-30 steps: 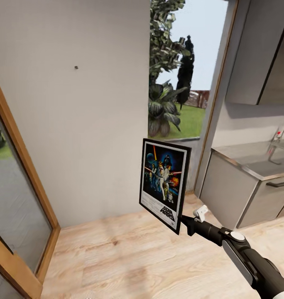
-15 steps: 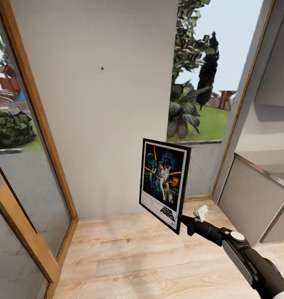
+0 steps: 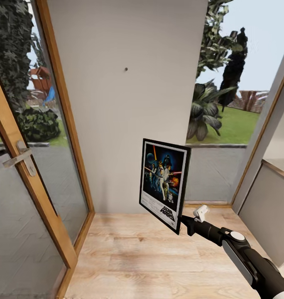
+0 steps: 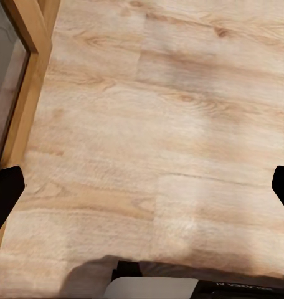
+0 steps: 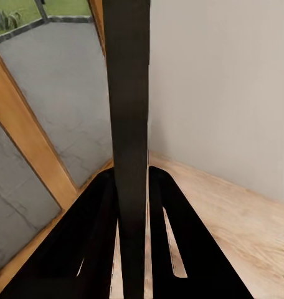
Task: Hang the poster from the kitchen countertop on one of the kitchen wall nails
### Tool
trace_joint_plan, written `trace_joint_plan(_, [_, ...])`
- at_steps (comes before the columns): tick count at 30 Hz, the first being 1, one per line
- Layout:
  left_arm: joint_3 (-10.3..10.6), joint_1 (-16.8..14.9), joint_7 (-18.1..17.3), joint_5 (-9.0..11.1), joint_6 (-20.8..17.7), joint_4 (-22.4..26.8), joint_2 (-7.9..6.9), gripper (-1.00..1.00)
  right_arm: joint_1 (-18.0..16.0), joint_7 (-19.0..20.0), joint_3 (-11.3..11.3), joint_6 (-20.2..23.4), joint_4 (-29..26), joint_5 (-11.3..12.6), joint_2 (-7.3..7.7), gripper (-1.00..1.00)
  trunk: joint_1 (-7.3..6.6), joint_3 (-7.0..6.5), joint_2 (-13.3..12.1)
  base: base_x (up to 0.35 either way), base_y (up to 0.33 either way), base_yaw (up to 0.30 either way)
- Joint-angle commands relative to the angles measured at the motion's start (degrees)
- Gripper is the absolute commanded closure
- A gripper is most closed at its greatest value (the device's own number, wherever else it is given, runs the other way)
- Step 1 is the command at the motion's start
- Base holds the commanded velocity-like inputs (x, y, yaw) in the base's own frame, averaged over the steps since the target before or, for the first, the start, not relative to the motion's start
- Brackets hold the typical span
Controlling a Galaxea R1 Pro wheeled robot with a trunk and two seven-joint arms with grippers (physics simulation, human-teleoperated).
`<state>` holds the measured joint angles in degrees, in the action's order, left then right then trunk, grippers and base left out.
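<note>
The robot's black right gripper (image 3: pixel 184 223) clamps the lower corner of the black-framed, rigid rectangular Star Wars poster (image 3: pixel 164 184), held upright above it. Up and to its left, a small dark wall nail (image 3: pixel 126 69) waits on the pale grey wall (image 3: pixel 129 104). The thin, stiff panel likely handles lightly but could pivot from a corner grip. The left gripper's (image 4: pixel 142 193) fingers stand apart over the light wooden floor (image 4: pixel 160 124).

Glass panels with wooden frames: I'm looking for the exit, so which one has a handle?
The nearest wood-framed glass door, at the head view's left edge, carries a metal lever handle; the window panel beside the wall has none.
</note>
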<state>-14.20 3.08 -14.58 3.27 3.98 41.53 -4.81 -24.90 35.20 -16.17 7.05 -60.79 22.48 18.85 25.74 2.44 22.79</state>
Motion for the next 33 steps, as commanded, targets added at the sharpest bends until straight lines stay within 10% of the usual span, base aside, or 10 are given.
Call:
trace_joint_plan(1, [-0.1,0.0,-0.4,0.3,0.0,0.0,0.01,-1.00,-0.1,0.1,-0.1,0.6,0.0,0.7,0.04,1.00,0.04,0.12,0.1,0.000,0.000,0.290])
trace_joint_plan(23, [0.0,0.0,-0.3,0.3,-0.1,0.0,0.04,-1.00,-0.1,0.7,-0.1,1.9,-4.2,0.8,0.20,1.00,0.04,0.12,0.1,0.000,0.000,0.032])
trace_joint_plan(25, [0.0,0.0,-0.3,0.3,-0.1,0.0,0.05,-1.00,-0.1,0.7,0.0,5.7,-6.2,0.8,0.14,1.00,0.04,0.12,0.1,0.000,0.000,0.000])
trace_joint_plan(26, [0.0,0.0,-0.3,0.3,-0.1,0.0,0.06,-1.00,-0.9,0.6,0.0,14.3,-11.8,0.8,0.04,1.00,0.04,0.12,0.1,0.000,0.000,0.000])
trace_joint_plan(33, [0.1,0.0,-0.3,0.3,-0.1,0.0,0.06,-1.00,-6.5,0.8,-0.1,21.8,-15.1,0.9,-0.54,1.00,0.04,0.12,0.1,0.000,0.000,0.000])
